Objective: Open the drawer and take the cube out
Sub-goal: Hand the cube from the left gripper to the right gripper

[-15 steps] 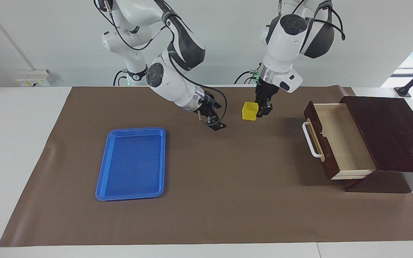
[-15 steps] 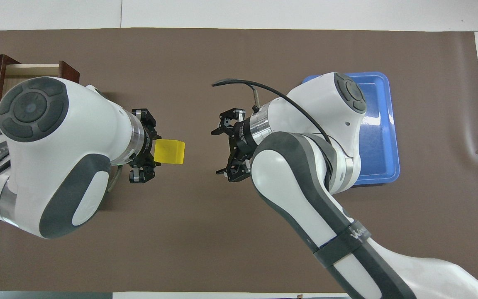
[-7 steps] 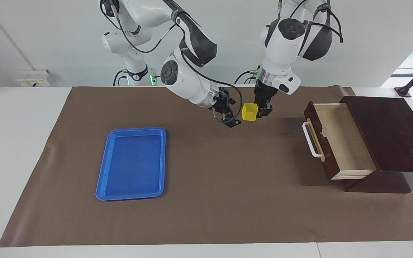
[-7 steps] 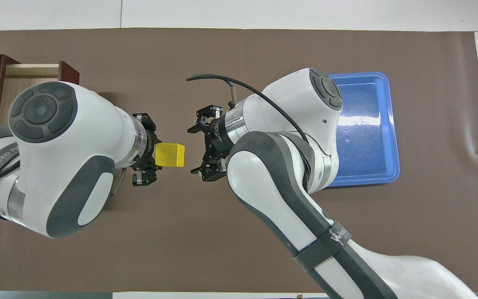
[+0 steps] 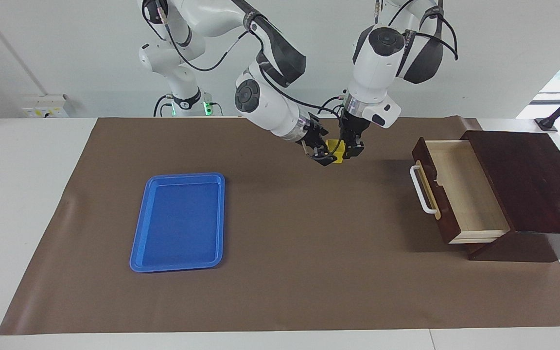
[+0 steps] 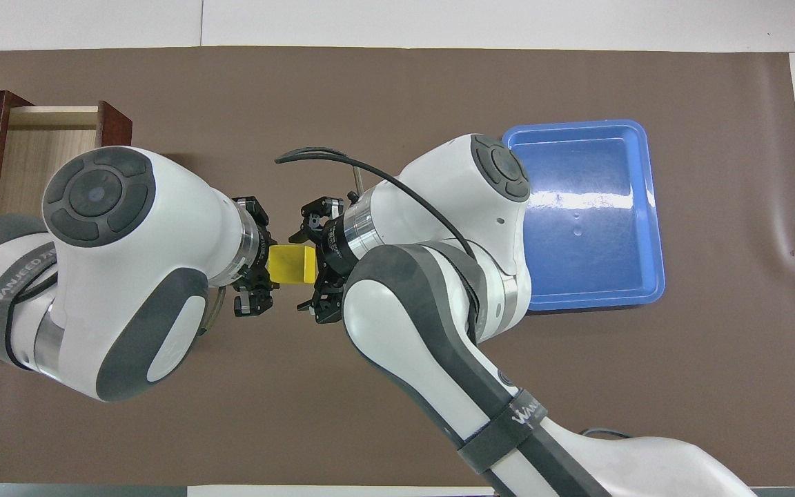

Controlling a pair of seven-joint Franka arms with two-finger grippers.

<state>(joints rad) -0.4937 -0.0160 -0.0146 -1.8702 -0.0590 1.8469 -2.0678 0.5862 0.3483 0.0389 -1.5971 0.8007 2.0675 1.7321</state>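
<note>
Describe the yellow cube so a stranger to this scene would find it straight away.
Start from the brown mat that covers the table, with the open wooden drawer at the left arm's end and the blue tray at the right arm's end. Above the mat between them the two arms meet. The cube is held up there in the left gripper, with the right gripper open around it: the only yellow thing in view.

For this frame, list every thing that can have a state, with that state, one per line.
drawer: pulled open, nothing inside.
cube: out of the drawer, held in the air over the mat.
left end effector: shut on the cube.
right end effector: open, fingers around the cube.
blue tray: nothing in it.
</note>
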